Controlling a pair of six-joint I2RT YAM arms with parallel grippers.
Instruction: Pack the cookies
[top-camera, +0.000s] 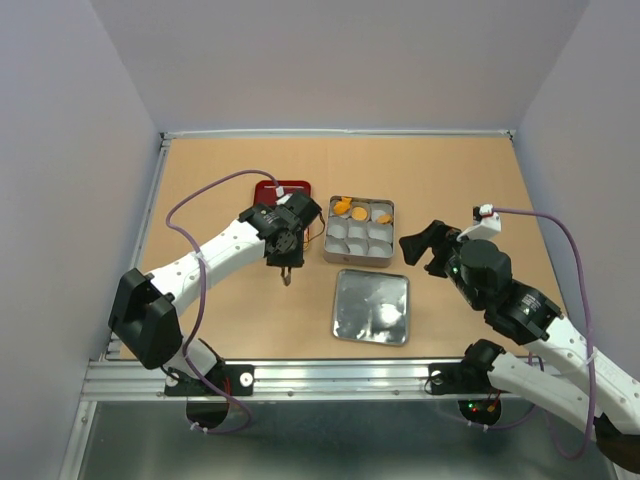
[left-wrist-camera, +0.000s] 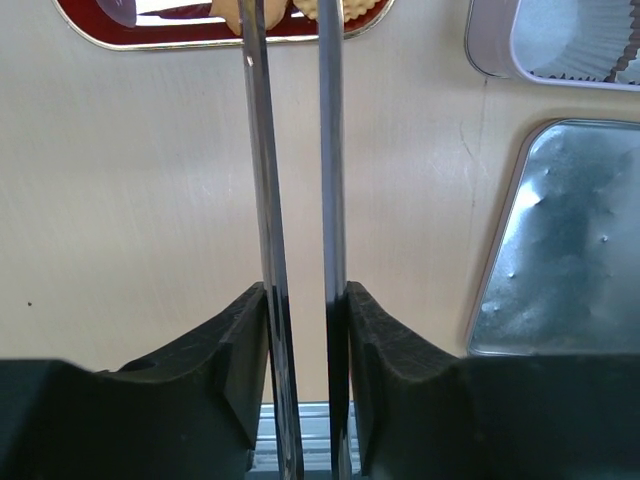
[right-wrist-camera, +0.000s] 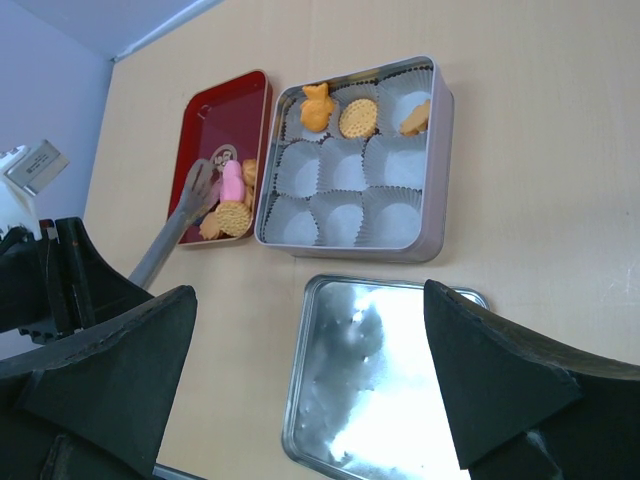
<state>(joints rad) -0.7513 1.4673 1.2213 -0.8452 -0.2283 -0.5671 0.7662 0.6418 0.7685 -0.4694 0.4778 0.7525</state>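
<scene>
The left claw (left-wrist-camera: 303, 312) is clenching the tongs (left-wrist-camera: 259, 180); it should be nipping the cookies (right-wrist-camera: 233, 216) at twelve o'clock softly.

Cookies (left-wrist-camera: 225, 10), red tray (left-wrist-camera: 150, 32) seemingly mostly off-frame

Tin (top-camera: 357, 261) clear from above, left arm (top-camera: 225, 250) over red tray (top-camera: 266, 190), lid (top-camera: 371, 306) beside

The left arm (top-camera: 215, 253) and the right arm (top-camera: 560, 382) share white shell links between black joint housings. A thin purple cable (top-camera: 205, 186) loops along each, meeting a small white plug (top-camera: 487, 212) at the right wrist. The right gripper (right-wrist-camera: 308, 290) has matte black, wedge-shaped fingers (right-wrist-camera: 110, 380). Red and green lights (top-camera: 475, 408) glow at the right base.
</scene>
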